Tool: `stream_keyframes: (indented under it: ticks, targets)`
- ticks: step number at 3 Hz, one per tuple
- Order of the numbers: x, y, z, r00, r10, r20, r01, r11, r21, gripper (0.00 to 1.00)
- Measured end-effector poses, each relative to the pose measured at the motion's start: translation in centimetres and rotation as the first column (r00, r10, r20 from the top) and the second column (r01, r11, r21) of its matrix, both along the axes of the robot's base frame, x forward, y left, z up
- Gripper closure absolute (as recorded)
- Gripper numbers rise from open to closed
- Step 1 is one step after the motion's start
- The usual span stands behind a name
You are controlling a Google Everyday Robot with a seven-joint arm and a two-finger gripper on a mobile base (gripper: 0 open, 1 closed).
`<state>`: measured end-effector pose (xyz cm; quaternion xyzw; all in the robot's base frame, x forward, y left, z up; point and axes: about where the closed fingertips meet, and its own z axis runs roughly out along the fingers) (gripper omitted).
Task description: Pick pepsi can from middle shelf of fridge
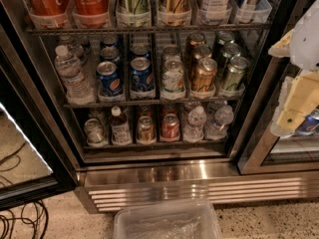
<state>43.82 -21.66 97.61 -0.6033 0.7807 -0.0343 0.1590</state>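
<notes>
Fridge [199, 180]: black frame, ribbed stainless steel base, wire racks lined with clear trays; it stands open around the middle shelf.
Middle shelf [154, 102]: thin dark wire rack with a flat front rail, carrying lanes of drinks from left to right.
Pepsi can [109, 78]: upright at the front of the middle shelf, left of its centre, with more dark blue cans queued behind it.
Second blue can [142, 74]: on the middle shelf, just beside the pepsi can on its right.
Water bottle [72, 73]: at the left end of the middle shelf.
White-green can [173, 78]: at the centre front of the middle shelf.
Gold can [204, 74]: on the middle shelf, right of centre.
Coca-Cola cans [92, 1]: on the rack above the middle shelf, at its left.
Lower rack [149, 144]: below the middle shelf, holding small cans and bottles.
Claw [298, 101]: white and cream, off the right end of the middle shelf, outside the frame and touching no drink; it is open.
Floor [269, 218]: speckled stone, well below the middle shelf.
Plastic bin [167, 223]: clear, on the floor below the middle shelf.
Cables [20, 223]: dark loops on the floor, down and left of the middle shelf.
</notes>
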Motion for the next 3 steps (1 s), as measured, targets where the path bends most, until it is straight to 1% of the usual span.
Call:
stream_keyframes:
  ticks: [1, 2, 3]
  targets:
    - [0.0, 0.1, 0.0, 1.0000, 0.000, 0.002, 0.000, 1.000, 0.002, 0.00]
    - [0.5, 2.6, -1.5, 0.9998, -0.018, 0.012, 0.017, 0.994, 0.104, 0.00]
    - [2.2, 9.3, -3.2, 0.9988, -0.029, 0.040, 0.015, 0.957, 0.291, 0.00]
